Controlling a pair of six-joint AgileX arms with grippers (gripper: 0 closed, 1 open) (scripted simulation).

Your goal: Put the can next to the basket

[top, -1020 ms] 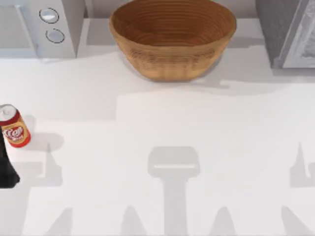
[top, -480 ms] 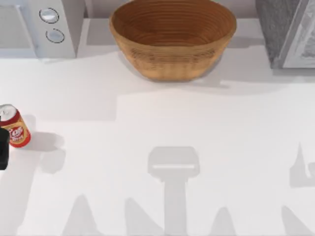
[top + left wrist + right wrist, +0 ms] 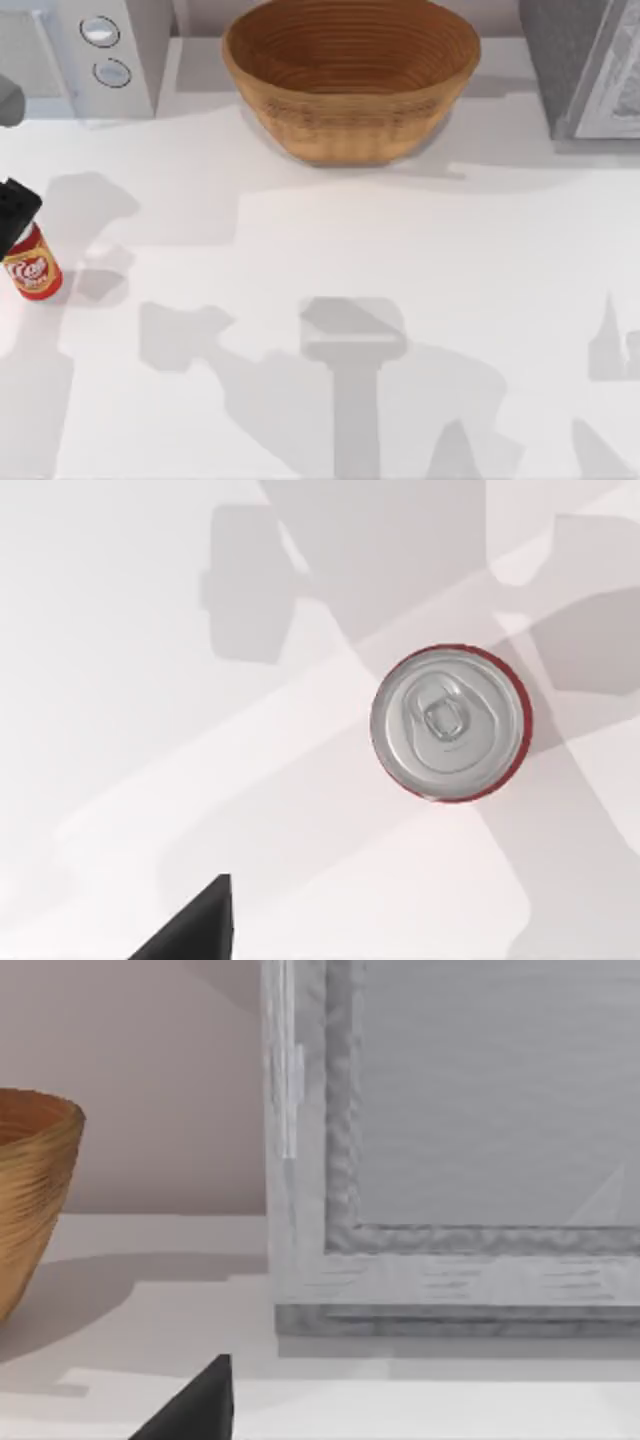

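The can (image 3: 31, 270) stands upright at the far left edge of the top view, about mid-height in the frame, on the white table (image 3: 330, 260). Red body, yellow-orange label with red script. Its top is covered in the top view by the left tool (image 3: 14, 212), a dark shape at the left edge, directly over the can's upper end. Cannot tell whether the left tool is open or closed, or whether it touches the can.

Left wrist view looks straight down on the can (image 3: 450, 723): silver lid with pull tab, thin red rim, right of center in the frame. One dark finger tip (image 3: 195, 925) pokes in at the lower left of that frame, well apart from the can. Table there is crossed by grey shadows.

The basket (image 3: 350, 75) sits at top center of the top view, tan-brown wicker, concentric rings inside, well apart from the can. A white appliance with two round knobs (image 3: 105, 50) is in the upper left corner, left of the basket. A grey box-like unit (image 3: 585, 65) is in the upper right corner.

Right wrist view: basket's side (image 3: 30, 1200) at left edge, grey framed panel (image 3: 450, 1140) across the right, one dark finger tip (image 3: 195, 1405) at the lower left. Right tool state: cannot tell.
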